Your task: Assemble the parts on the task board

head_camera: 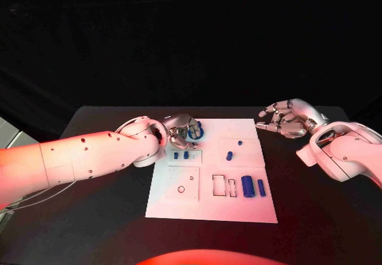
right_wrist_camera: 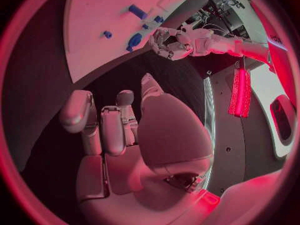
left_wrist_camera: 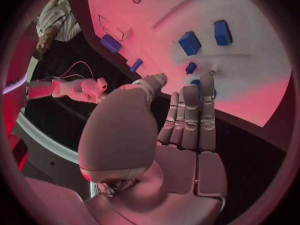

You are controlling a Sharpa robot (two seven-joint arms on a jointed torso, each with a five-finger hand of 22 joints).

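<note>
The left hand hovers over the far left corner of the task board, fingers extended and holding nothing, fingertips just beside a blue ring part. The right hand hangs off the board's far right corner, fingers loosely curled and empty.

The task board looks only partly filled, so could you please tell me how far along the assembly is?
Early, by the look of it. Two small blue blocks stand in a square on the task board, perhaps placed. The left hand is over a blue ring at the far edge, fingers reaching it. The blue cylinder and bar still lie loose; the right hand hovers off the board.
</note>
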